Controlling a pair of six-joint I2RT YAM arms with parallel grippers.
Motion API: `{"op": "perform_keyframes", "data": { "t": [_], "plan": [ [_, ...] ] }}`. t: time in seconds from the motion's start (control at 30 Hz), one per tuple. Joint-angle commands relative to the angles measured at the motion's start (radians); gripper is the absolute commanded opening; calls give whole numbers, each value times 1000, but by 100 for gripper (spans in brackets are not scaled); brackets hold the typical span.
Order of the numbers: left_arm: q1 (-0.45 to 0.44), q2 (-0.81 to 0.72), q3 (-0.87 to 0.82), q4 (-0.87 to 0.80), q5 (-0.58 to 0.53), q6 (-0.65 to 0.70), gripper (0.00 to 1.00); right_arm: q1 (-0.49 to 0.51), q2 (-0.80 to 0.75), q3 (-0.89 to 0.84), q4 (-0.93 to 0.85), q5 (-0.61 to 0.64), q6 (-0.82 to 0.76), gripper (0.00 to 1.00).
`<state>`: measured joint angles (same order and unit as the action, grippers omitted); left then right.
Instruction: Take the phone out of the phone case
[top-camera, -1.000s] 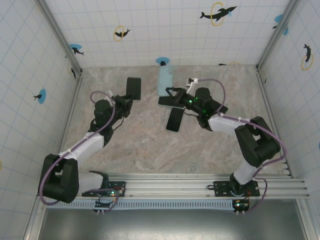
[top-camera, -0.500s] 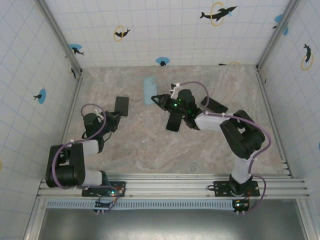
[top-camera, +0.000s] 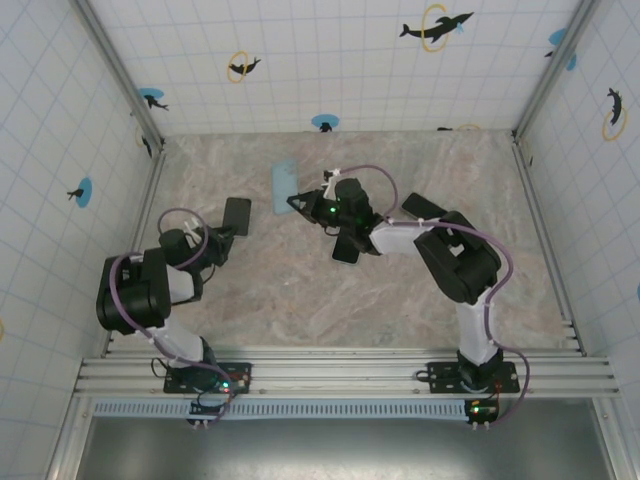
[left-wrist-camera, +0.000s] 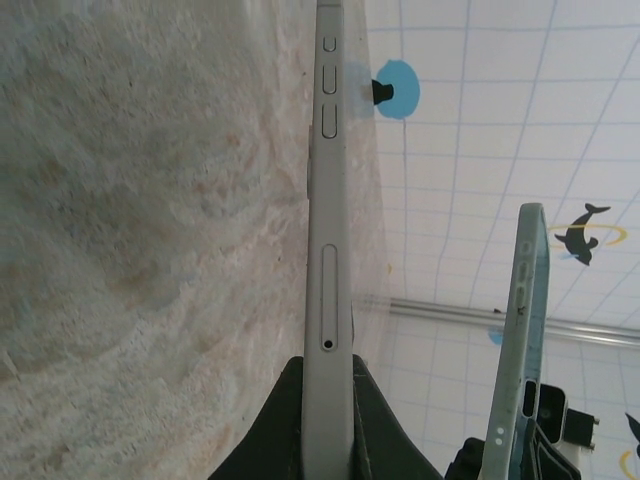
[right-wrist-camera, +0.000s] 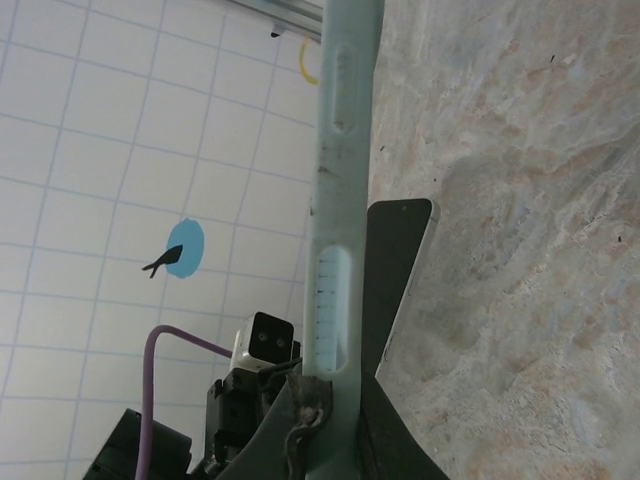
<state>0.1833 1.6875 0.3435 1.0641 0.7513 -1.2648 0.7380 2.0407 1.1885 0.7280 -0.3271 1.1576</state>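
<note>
The left gripper's (left-wrist-camera: 330, 378) jaws were clenched on one end of the phone (left-wrist-camera: 330, 200). The phone stood edge-on up the middle of the left wrist view, with its side buttons (left-wrist-camera: 329, 95) near the top of the frame. The right gripper (right-wrist-camera: 325, 395) was clamped in the same way on the pale blue phone case (right-wrist-camera: 340, 180), which stood edge-on up the centre of the right wrist view, the phone showing just to its right.

In the top view, the phone sat left of centre in the left gripper. The phone case sat just above and to the right of it in the right gripper. The two were apart, with bare marble table (top-camera: 300, 290) between them.

A second dark phone (top-camera: 348, 243) lay flat on the table near the middle of the frame, beneath the right arm (top-camera: 400, 235). Another dark flat object (top-camera: 422, 208) lay to its upper right.
</note>
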Motion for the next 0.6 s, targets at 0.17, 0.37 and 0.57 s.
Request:
{"op": "perform_keyframes", "data": {
  "t": [0.17, 0.37, 0.57],
  "plan": [
    [11, 117, 71, 196, 3, -42, 1, 32, 73, 83, -15, 13, 29, 2],
    [20, 155, 76, 123, -32, -28, 4, 37, 83, 86, -43, 22, 31, 2],
    [25, 170, 102, -1, -51, 9, 15, 39, 93, 97, -65, 25, 45, 2]
  ]
}}
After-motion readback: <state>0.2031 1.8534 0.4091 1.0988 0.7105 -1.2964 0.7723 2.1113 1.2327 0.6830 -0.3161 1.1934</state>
